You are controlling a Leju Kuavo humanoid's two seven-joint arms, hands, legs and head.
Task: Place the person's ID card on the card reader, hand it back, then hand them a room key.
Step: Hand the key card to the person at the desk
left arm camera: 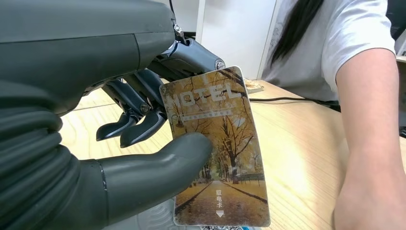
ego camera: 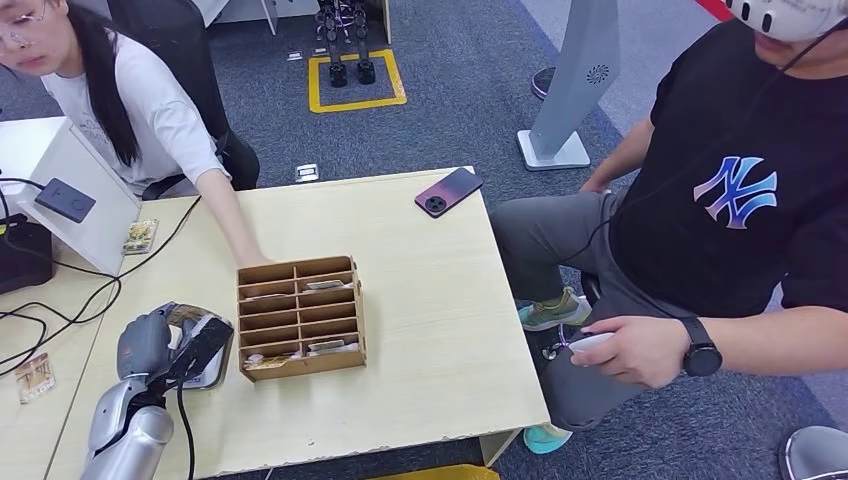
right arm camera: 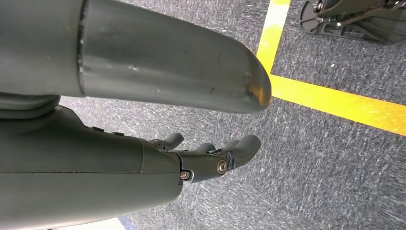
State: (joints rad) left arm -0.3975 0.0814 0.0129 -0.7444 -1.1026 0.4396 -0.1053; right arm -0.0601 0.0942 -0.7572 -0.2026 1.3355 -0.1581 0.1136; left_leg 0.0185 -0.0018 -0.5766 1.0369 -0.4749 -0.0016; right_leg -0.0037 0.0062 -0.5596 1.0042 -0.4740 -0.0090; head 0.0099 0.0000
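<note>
Room key (left arm camera: 218,148) golden autumn-tree print; phone (ego camera: 448,191) purple-pink gradient.

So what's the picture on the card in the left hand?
Golden autumn trees along a path on the card, clearest in the left wrist view.

Head looks down; wrists close behind hands.

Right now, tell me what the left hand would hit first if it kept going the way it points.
Probably the person's forearm. The left hand, holding the hotel key card, points across the table toward it, though depth is unclear.
</note>
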